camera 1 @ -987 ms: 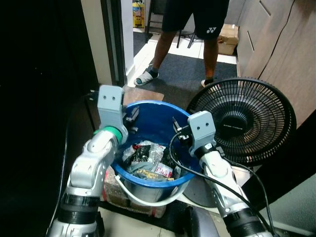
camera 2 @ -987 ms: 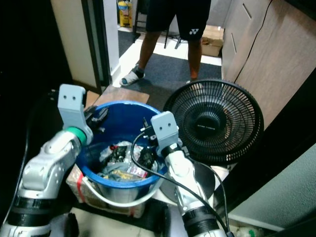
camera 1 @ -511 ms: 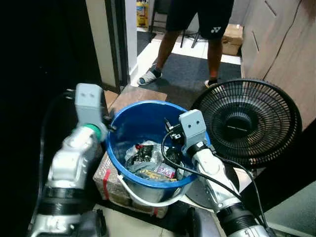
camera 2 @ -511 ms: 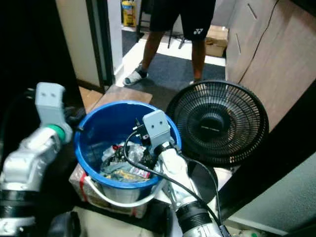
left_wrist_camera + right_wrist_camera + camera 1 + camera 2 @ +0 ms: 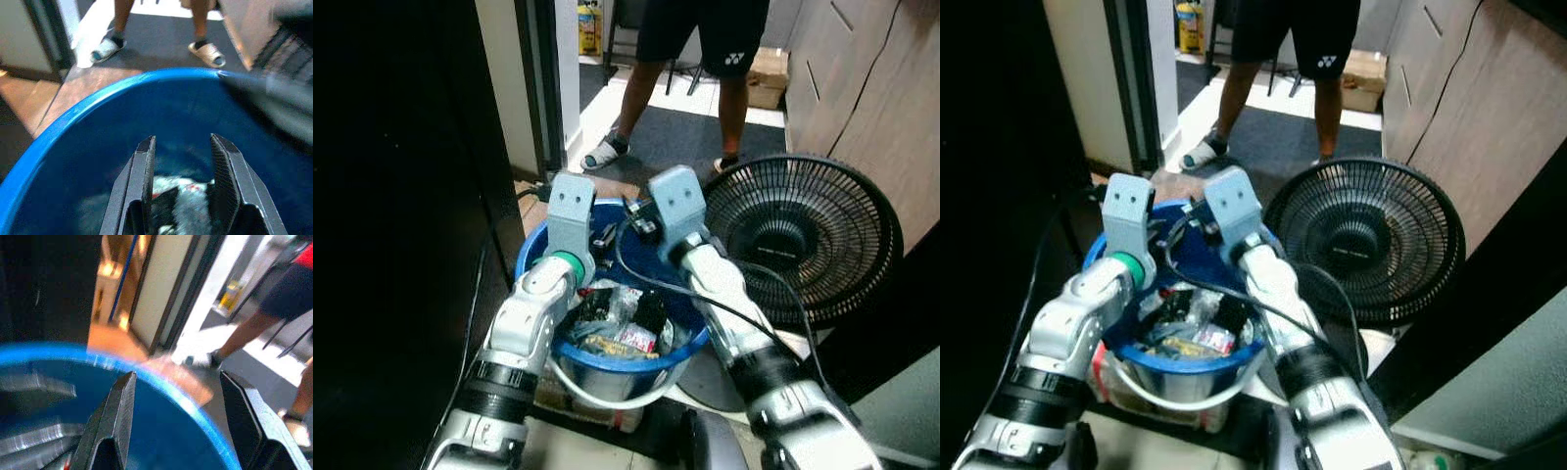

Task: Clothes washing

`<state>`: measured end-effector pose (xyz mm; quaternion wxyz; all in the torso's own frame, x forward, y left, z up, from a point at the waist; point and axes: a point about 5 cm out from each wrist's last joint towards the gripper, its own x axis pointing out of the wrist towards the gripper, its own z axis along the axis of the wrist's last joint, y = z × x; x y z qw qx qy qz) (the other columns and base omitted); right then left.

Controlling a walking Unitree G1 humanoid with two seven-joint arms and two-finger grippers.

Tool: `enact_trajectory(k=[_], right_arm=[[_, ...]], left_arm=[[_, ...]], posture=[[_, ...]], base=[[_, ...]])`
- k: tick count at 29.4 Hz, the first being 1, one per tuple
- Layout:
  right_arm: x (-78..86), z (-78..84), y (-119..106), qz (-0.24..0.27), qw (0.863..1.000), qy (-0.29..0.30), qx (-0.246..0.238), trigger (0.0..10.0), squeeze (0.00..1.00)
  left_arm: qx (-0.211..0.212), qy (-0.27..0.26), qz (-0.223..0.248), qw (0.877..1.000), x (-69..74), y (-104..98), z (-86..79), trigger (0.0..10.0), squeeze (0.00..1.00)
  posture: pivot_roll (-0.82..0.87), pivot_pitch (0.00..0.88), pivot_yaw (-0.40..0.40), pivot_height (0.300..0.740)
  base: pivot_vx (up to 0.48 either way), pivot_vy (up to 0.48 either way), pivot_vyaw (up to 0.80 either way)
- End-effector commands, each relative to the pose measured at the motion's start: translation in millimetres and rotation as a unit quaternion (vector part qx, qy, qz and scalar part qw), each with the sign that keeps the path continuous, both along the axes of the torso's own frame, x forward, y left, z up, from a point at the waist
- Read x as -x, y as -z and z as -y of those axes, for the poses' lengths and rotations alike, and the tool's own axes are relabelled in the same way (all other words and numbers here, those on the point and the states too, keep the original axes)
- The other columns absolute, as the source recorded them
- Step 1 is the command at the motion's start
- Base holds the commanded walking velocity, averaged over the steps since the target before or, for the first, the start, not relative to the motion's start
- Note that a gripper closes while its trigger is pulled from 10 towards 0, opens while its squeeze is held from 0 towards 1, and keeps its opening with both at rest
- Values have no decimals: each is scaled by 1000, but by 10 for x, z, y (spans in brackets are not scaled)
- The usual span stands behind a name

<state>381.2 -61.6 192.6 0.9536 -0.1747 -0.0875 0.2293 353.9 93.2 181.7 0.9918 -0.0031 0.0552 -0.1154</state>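
The left gripper is hanging open inside the blue bucket, its two black fingers parted above the crumpled clothes lying at the bottom. The right gripper is hovering over the bucket's far rim, fingers spread wide and empty. Beside the bucket a black fan is standing on the floor, and a person is standing beyond it in the doorway. The robot appears to be reaching for laundry; next, the left gripper probably needs lowering onto the clothes and closing.
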Motion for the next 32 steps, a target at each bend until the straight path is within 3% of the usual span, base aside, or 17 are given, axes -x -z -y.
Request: enact_trajectory(k=[1,7,12,15,18,21,28,32], right_arm=[[22,62,300,-60,997,2,39,10000,0],[152,143,743,-143,984,-19,101,10000,0],[192,107,801,-157,980,-45,114,10000,0],[325,-55,889,-185,964,-149,117,10000,0],[374,-97,921,-192,958,-180,118,10000,0],[565,-154,1122,-215,937,-236,140,10000,0],[719,-138,1347,-245,919,-259,169,10000,0],[722,-90,1403,-252,920,-243,174,10000,0]], left_arm=[[-6,-17,-15,1000,17,105,-59,10000,0],[-20,-46,-42,998,149,329,-194,10000,0],[-22,-48,-47,998,172,370,-202,10000,0],[-26,-49,-48,997,166,402,-198,10000,0],[-26,-49,-48,997,165,407,-198,10000,0],[-29,-51,-51,997,178,433,-202,10000,0],[-36,-51,-57,996,204,472,-198,10000,0],[-39,-50,-58,996,211,475,-202,10000,0]], posture=[[122,22,-37,470],[127,38,-40,470],[126,40,-39,470],[125,43,-34,470],[125,43,-34,470],[120,49,-31,470],[117,55,-27,470],[119,64,-24,470]], base=[[0,0,0],[0,0,0],[0,0,0],[0,0,0],[0,0,0],[0,0,0],[0,0,0],[0,0,0]])
